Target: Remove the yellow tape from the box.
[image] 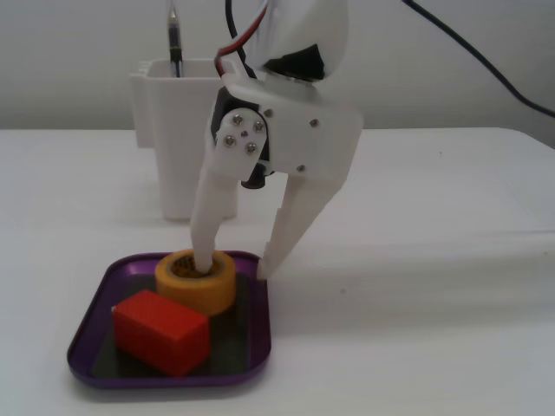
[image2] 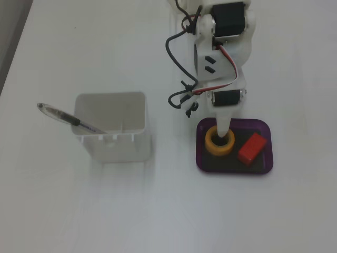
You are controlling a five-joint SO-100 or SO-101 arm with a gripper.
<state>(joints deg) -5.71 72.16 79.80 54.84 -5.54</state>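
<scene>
yellow tape (image: 196, 280) and red block (image: 161, 332) lie in the box (image: 257, 334), hand (image: 234, 267) spread astride the tape's wall.

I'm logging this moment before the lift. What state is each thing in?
White two-finger end effector: open, one finger inside the roll's core, the other outside it.
Yellow tape roll: flat in the tray, not lifted.
Purple square tray: on the table, holding roll and block.
Red rectangular block: in the tray, untouched.
White square container: upright, pen leaning in it.
</scene>
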